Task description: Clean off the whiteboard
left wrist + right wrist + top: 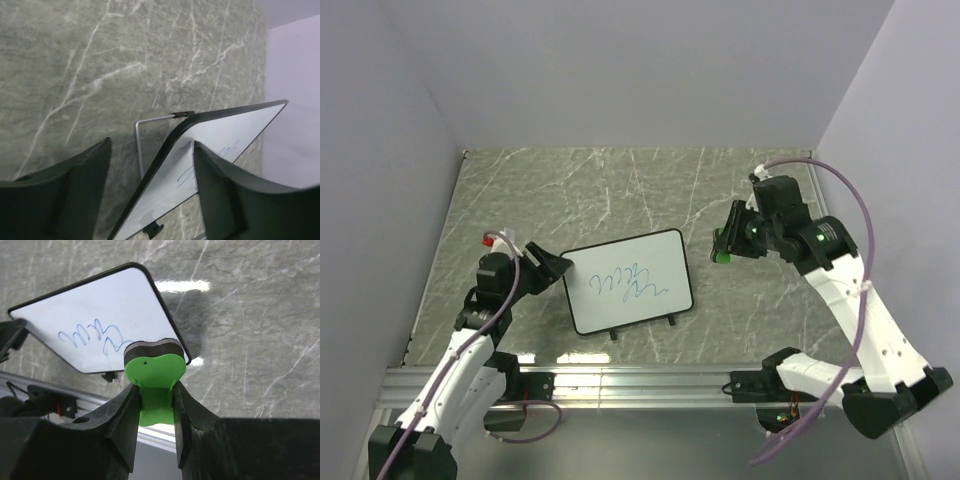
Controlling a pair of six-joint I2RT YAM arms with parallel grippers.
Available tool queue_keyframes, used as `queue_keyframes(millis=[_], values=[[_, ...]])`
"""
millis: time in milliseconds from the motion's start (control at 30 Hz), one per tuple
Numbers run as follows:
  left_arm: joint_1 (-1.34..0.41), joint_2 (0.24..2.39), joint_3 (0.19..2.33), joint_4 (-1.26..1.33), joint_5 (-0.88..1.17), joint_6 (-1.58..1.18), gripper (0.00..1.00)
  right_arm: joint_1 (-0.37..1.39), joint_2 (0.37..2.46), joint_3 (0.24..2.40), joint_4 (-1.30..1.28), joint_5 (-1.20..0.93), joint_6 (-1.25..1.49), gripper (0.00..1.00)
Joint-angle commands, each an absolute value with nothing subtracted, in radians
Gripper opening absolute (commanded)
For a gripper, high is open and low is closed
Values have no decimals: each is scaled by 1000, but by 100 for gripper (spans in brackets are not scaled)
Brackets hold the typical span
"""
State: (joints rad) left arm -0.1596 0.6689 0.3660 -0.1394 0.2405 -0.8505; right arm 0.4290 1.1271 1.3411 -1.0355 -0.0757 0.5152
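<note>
Top external view is showing the grey marble table (620, 180) carrying the white, black-framed rectangular whiteboard (620, 305) centrally. The left gripper (552, 264) is straddling its left corner, jaws spread wide, probably to brace it. The right gripper (728, 240) is clamping the green foam eraser (152, 375) near the right edge, poised for the blue scribble (632, 281).

Whiteboard (220, 132) partly behind left gripper (151, 149)

White whiteboard (625, 300) with blue scribbles (632, 284), green eraser (152, 375), grey marbled table (580, 190).
</note>
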Motion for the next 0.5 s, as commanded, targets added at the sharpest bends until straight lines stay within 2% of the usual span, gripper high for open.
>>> queue_keyframes(millis=[0, 200, 267, 333, 467], values=[[-138, 680, 327, 122, 342, -873, 67, 433, 1063, 1361, -1078, -107, 497, 0], [-138, 634, 259, 196, 419, -917, 46, 436, 1023, 1287, -1045, -153, 512, 0], [-138, 614, 232, 189, 426, -926, 43, 445, 1020, 1266, -1025, -166, 518, 0], [-140, 585, 207, 177, 442, -933, 35, 456, 1020, 1253, -1000, -170, 523, 0], [-140, 519, 163, 121, 443, -942, 33, 527, 1026, 1195, -913, -187, 535, 0]])
